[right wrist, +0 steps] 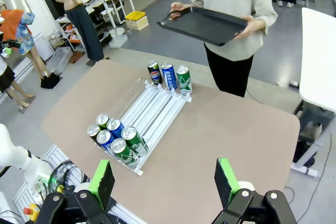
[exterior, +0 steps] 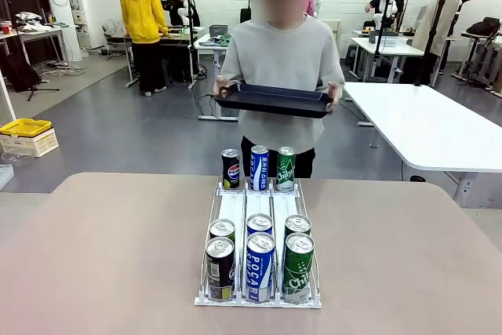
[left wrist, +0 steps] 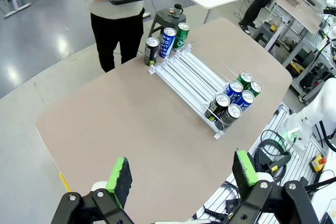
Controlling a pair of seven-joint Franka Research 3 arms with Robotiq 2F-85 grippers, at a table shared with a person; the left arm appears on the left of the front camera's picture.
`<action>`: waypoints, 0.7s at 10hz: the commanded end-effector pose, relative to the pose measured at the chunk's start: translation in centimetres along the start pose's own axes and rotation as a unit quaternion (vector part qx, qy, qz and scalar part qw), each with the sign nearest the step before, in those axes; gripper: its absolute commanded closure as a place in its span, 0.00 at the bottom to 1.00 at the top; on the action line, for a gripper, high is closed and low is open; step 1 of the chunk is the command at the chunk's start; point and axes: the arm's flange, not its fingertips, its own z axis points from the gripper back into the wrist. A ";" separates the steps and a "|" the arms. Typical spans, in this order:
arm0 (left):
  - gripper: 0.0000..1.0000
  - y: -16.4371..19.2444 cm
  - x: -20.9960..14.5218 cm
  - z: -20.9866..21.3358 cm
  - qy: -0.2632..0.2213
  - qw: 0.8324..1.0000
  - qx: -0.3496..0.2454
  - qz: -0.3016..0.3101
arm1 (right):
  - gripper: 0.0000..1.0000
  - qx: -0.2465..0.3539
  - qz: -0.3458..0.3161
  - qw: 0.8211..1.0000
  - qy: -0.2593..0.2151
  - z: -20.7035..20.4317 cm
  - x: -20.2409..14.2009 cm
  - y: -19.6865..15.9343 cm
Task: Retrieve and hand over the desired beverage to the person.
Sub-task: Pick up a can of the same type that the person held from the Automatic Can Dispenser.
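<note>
A person in a light grey sweatshirt [exterior: 274, 56] stands at the table's far side and holds a black tray [exterior: 274, 101] level in both hands. A white three-lane can rack [exterior: 259, 213] lies in the middle of the table. At its far end stand a black cola can [exterior: 230, 169], a blue can [exterior: 259, 168] and a green can [exterior: 285, 169]. Several more black, blue and green cans crowd its near end [exterior: 260, 267]. My left gripper [left wrist: 181, 174] hangs open high over the near left of the table. My right gripper [right wrist: 164, 177] hangs open over the near right. Both are empty.
The brown table [exterior: 102, 256] has bare surface on both sides of the rack. A white table [exterior: 427, 127] stands off to the right behind it. A yellow crate [exterior: 25, 127] sits on the floor at the left. Other people work at benches in the background.
</note>
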 end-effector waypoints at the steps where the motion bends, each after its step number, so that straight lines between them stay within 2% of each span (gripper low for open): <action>1: 0.00 0.0 0.2 0.2 -0.002 1.000 -0.004 -0.007 | 0.00 0.006 0.002 1.000 0.001 -0.2 0.0 0.1; 7: 0.00 0.0 0.2 0.2 -0.002 1.000 -0.004 -0.007 | 0.00 0.006 0.002 1.000 0.001 -0.2 0.0 0.1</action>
